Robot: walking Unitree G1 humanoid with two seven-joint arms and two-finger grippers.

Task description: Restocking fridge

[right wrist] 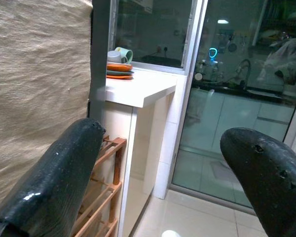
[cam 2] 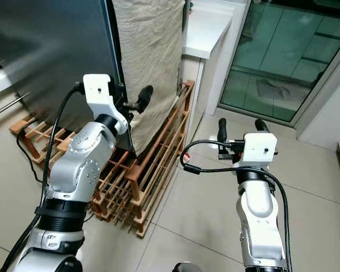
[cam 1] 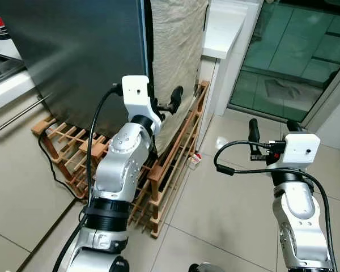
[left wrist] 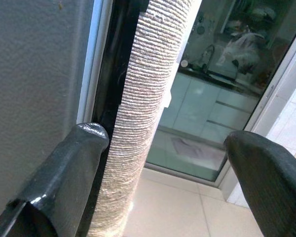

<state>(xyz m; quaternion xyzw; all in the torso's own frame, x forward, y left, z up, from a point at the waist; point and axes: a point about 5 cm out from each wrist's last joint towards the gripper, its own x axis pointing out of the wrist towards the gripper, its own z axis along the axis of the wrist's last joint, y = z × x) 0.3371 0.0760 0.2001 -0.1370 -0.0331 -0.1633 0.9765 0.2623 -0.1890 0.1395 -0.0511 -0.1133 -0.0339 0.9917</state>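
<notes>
The fridge's dark steel door point(cam 1: 73, 51) stands shut at upper left, with a beige woven cloth point(cam 1: 178, 51) hanging over the side next to it. My left gripper point(cam 1: 165, 103) is raised at the door's right edge. It is open, and in the left wrist view its fingers point(left wrist: 84, 148) straddle the cloth's edge and the dark gap point(left wrist: 111, 74) beside the door. My right gripper point(cam 1: 272, 127) is open and holds nothing, hovering over the tiled floor to the right, pointed toward the glass door.
A wooden slatted rack point(cam 1: 170, 170) stands under the fridge. A white counter point(cam 1: 224, 28) with stacked plates and cups point(right wrist: 119, 66) stands beyond the fridge. A glass sliding door point(cam 1: 294, 56) is at far right. A small carton point(cam 1: 195, 160) lies on the floor.
</notes>
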